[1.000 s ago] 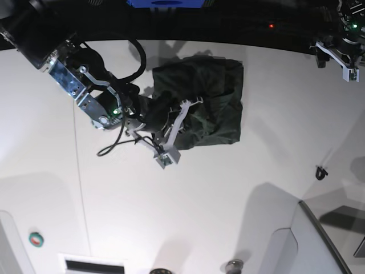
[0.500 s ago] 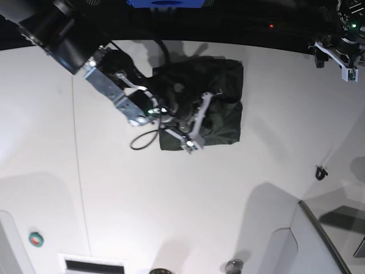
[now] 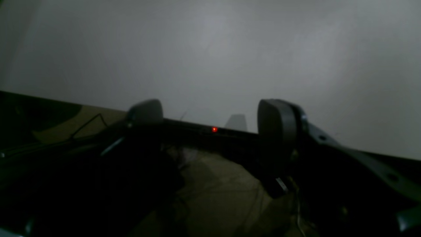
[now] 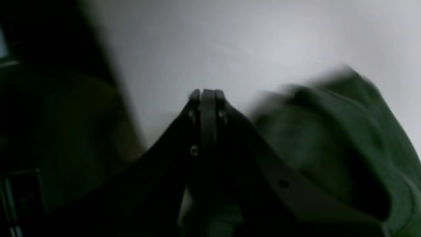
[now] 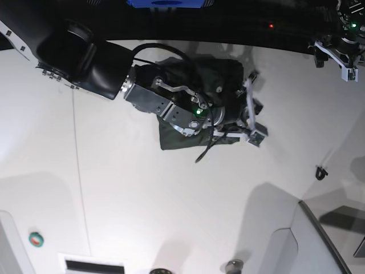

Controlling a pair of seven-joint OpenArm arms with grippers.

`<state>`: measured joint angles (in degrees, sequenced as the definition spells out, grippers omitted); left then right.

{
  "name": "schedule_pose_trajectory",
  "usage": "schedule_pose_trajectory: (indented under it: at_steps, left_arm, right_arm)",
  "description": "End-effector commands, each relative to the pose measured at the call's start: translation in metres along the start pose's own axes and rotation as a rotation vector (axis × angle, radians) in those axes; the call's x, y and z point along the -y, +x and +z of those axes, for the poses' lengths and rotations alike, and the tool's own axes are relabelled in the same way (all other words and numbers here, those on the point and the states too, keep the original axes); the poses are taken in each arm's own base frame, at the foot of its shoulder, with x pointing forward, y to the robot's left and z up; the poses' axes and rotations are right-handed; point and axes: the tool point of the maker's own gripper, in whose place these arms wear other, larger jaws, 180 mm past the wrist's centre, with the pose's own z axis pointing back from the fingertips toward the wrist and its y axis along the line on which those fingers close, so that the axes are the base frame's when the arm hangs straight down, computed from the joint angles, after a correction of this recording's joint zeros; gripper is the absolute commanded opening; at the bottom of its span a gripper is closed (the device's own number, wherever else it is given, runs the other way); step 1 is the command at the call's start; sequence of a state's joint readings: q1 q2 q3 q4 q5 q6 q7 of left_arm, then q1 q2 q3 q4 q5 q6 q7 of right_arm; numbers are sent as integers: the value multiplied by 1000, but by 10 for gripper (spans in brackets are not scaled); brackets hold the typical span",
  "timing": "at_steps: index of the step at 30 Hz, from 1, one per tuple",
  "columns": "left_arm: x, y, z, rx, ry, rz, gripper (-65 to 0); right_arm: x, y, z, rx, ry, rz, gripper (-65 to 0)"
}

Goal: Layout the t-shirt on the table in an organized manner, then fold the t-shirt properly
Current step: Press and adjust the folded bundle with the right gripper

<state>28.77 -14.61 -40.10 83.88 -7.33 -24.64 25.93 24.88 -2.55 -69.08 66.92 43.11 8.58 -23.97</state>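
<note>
T-shirt sits on the counter toward 12 o'clock in the base view, already a compact dark green block, roughly squared, with no sleeves or hem trailing loose that the view shows. By that shape the layout step and most of the folds look done; what is left is probably a last fold or a tidy-up. The right arm covers the block's middle and its 9 o'clock side, so a stray flap there cannot be ruled out. The visible edges at 3 and 6 o'clock run fairly straight, the top surface is still wrinkled, and the layer count cannot be read. Right tool reaches across the block with its tip at the 3 o'clock edge, partly past it over bare counter. In the right wrist view the right tool has its fingers pressed together, nothing visibly caught between the tips, with blurred green cloth just beside it at 3 o'clock. Whether the tip presses the cloth or rides above it cannot be told. Left tool is parked at the 1 o'clock corner, well apart from the cloth; in the left wrist view it is spread wide and empty, facing bare surface. Judgement: late stage.
</note>
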Motion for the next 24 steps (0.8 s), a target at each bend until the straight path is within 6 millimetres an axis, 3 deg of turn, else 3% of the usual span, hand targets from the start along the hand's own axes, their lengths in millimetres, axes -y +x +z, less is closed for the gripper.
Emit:
schedule_pose_trajectory:
  at_steps: [1,4,7,11,15,19,22,24]
  left_arm:
    - [-9,9,4,28,18,-14,-216]
    - [-9,9,4,28,17,-14,-216]
    - [-10,8,4,26,19,-17,-216]
    - [-10,9,4,27,19,-17,-216]
    - [-8,10,4,30,16,-20,-216]
    - [-9,6,4,21,17,-17,-216]
    - [-9,6,4,20,16,-16,-216]
    - [-9,6,4,20,16,-16,-216]
  right_arm:
    - [-2,31,8,82,9,32,-648]
    - [10,31,20,91,-63,-6,-645]
    - [24,13,21,8,-149,-65,-648]
    - [33,9,22,-4,-173,-85,-648]
    - [71,-6,23,-35,-254,-165,-648]
    - [106,-4,21,-13,-332,-195,-648]
    - [108,-3,14,-21,-340,-204,-648]
    - [101,9,14,6,-320,-197,-648]
